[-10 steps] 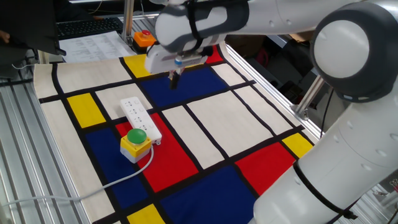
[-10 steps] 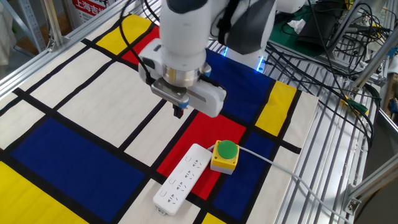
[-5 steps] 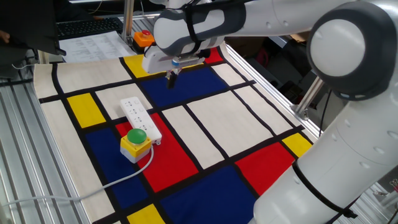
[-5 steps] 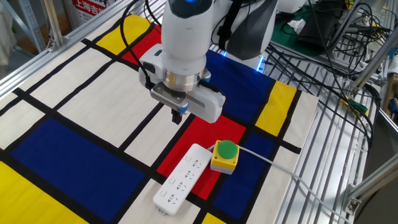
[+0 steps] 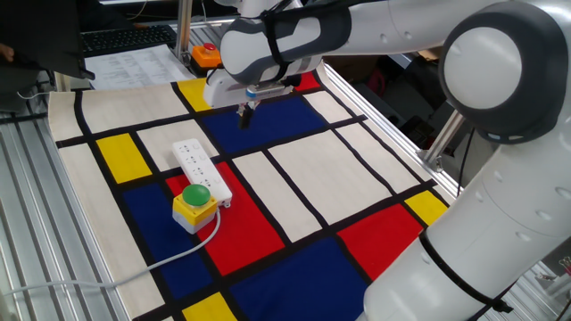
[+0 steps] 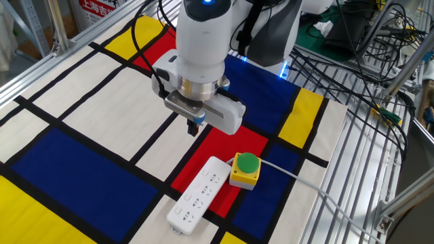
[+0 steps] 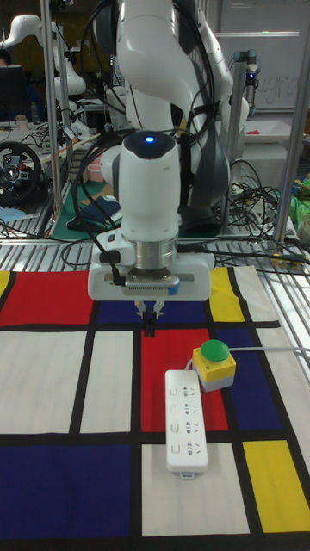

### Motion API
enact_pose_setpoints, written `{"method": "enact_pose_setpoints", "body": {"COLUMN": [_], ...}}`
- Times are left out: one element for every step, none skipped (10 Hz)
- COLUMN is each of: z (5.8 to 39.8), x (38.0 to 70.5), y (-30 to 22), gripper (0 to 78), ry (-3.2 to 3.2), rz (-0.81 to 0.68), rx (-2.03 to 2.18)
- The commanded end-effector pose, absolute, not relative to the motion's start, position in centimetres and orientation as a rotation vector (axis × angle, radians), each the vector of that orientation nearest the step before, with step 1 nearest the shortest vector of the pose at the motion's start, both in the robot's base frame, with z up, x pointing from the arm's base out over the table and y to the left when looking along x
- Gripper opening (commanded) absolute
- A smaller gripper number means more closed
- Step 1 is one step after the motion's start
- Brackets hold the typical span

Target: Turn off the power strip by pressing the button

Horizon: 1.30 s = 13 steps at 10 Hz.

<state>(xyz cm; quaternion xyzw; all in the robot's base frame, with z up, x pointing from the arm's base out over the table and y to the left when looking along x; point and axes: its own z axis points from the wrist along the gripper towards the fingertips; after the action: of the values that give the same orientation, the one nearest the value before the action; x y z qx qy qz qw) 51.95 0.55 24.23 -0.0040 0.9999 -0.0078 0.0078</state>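
We see the gripper (image 7: 150, 324) above the long white plastic power strip (image 7: 188, 419); the tall view shows its fingertips touching, closed.

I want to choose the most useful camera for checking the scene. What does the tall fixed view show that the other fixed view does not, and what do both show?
Only the tall fixed view shows the workshop behind the arm: a steering wheel at the left and a second white robot at the top left. Only the other fixed view shows the green mat beyond the cables and a red-and-white sign at the top. Both show the tool above the patterned cloth, the power strip and the yellow box with green dome beside the strip.
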Motion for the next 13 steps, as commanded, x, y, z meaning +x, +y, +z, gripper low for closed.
{"method": "enact_pose_setpoints", "body": {"z": [24.37, 24.37, 24.37, 24.37, 24.37, 24.36, 24.36, 24.36, 24.36, 24.36, 24.36, 24.36, 24.36], "x": [52.02, 52.02, 52.02, 52.02, 52.02, 52.01, 52.01, 52.01, 52.01, 52.01, 52.01, 52.01, 52.01], "y": [0.56, 0.56, 0.56, 0.56, 0.56, 0.57, 0.57, 0.57, 0.57, 0.57, 0.57, 0.57, 0.57], "gripper": [0.0, 0.0, 0.0, 0.0, 0.0, 0.0, 0.0, 0.0, 0.0, 0.0, 0.0, 0.0, 0.0], "ry": [3.121, 3.121, 3.122, 3.121, 3.122, 3.121, 3.121, 3.123, 3.124, 3.151, 3.156, 3.144, 3.150], "rz": [-0.027, -0.027, -0.026, -0.022, -0.021, -0.017, -0.019, -0.021, -0.103, -0.100, -0.096, -0.082, -0.087], "rx": [-0.011, -0.011, -0.016, -0.017, -0.018, -0.031, -0.038, -0.037, -0.048, -0.054, -0.051, -0.016, -0.016]}}
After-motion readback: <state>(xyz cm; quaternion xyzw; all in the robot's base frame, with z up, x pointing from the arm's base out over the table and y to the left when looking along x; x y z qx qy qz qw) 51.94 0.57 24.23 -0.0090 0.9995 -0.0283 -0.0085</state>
